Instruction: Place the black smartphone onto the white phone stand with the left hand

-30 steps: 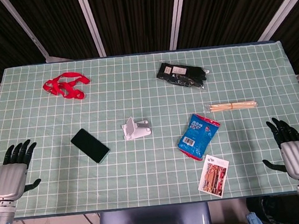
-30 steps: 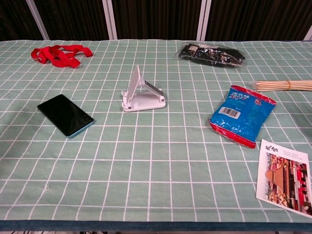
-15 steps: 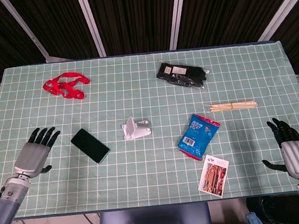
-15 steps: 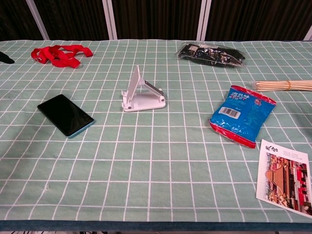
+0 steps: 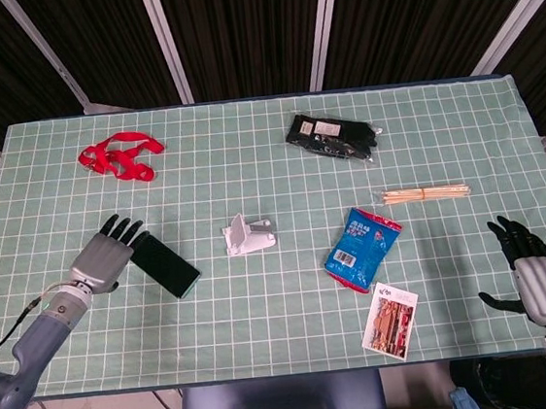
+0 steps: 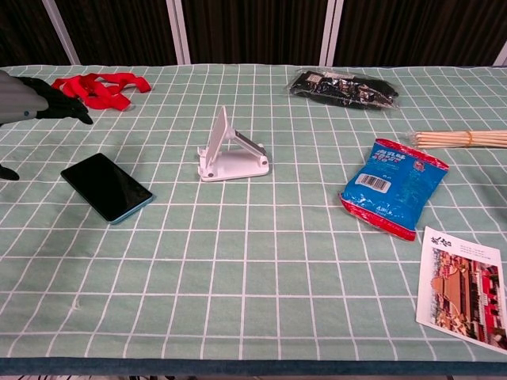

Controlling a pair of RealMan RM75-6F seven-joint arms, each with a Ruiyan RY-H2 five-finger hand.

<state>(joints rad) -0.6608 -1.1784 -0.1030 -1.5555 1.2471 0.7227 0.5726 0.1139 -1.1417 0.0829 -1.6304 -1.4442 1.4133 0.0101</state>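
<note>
Nearest, we see the right hand (image 5: 539, 274) empty at the table edge, fingers spread. Farther in, the left hand (image 5: 105, 254), likewise empty with fingers extended, hovers just beside the black smartphone (image 5: 164, 266), which lies flat left of the white phone stand (image 5: 248, 235), well apart.

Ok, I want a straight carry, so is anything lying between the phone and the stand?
Nothing visible. Only bare cloth lies between the phone and the stand. The left hand is right beside the phone, with nothing between them.
</note>
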